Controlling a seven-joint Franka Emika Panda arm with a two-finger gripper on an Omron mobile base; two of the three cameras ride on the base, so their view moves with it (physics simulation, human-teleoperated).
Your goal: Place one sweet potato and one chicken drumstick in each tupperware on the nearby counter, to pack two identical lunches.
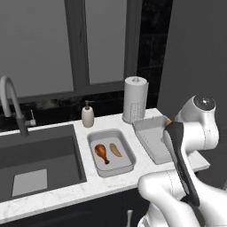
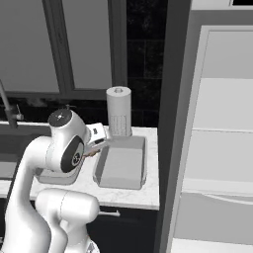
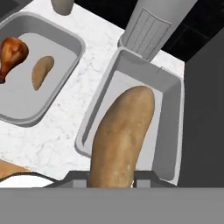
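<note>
Sweet potato held over the right-hand tupperware on the marble worktop.

The gripper (image 3: 113, 181) pinches a sweet potato (image 3: 120, 138) above the empty tupperware (image 3: 170, 107) near the worktop's (image 1: 66, 195) right end, just in front of the paper towel roll (image 1: 135, 98). The other tupperware (image 1: 111, 153) towards the sink (image 1: 40, 159) holds a chicken drumstick (image 1: 101, 152) and a second sweet potato (image 1: 116, 150). A soap dispenser (image 1: 88, 115) stands at the back edge under dark windows. No writing is legible.
</note>
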